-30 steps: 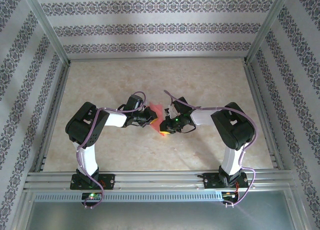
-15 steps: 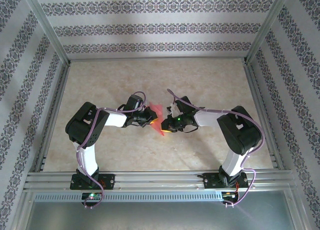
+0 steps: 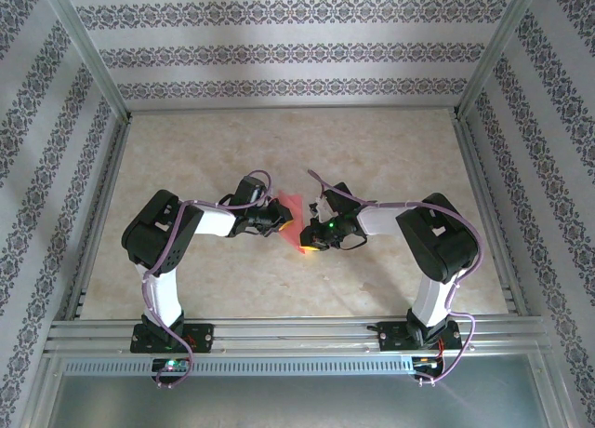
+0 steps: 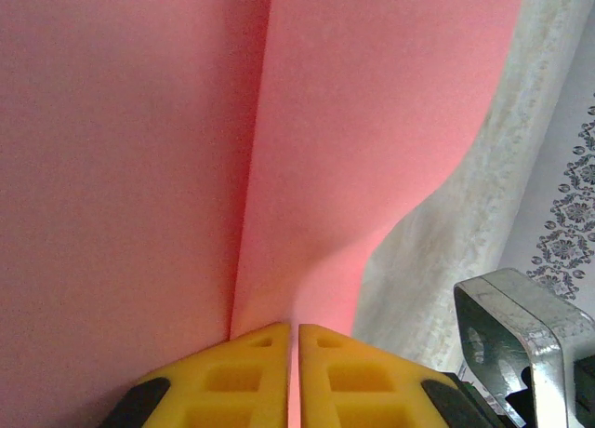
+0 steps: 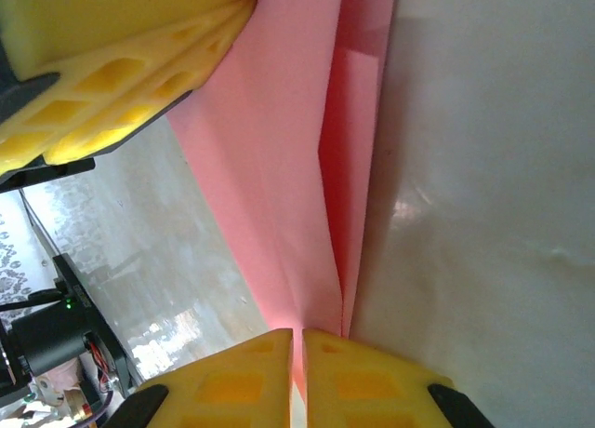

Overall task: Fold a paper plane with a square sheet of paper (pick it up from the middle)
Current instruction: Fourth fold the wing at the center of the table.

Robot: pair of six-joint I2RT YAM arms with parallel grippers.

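The salmon-pink sheet of paper [image 3: 296,207] hangs folded between my two grippers over the middle of the table. My left gripper [image 3: 281,220] is shut on its left part; up close the paper [image 4: 372,121] rises from between the yellow fingertips [image 4: 260,354], with a long crease running up. My right gripper [image 3: 310,243] is shut on the paper's lower end, and in the right wrist view the folded layers [image 5: 307,195] run up from its fingertips [image 5: 344,354] toward the left gripper's yellow fingers [image 5: 121,84]. No finished paper plane shape is discernible.
The marble-look table [image 3: 372,149] is fenced by aluminium rails [image 3: 279,330] at the front and patterned walls [image 3: 279,56] on three sides. Free tabletop lies behind and beside both arms.
The right arm's elbow swung out to the right and came partway back. Its gripper shifted slightly near the paper's lower end. The left arm has held still.
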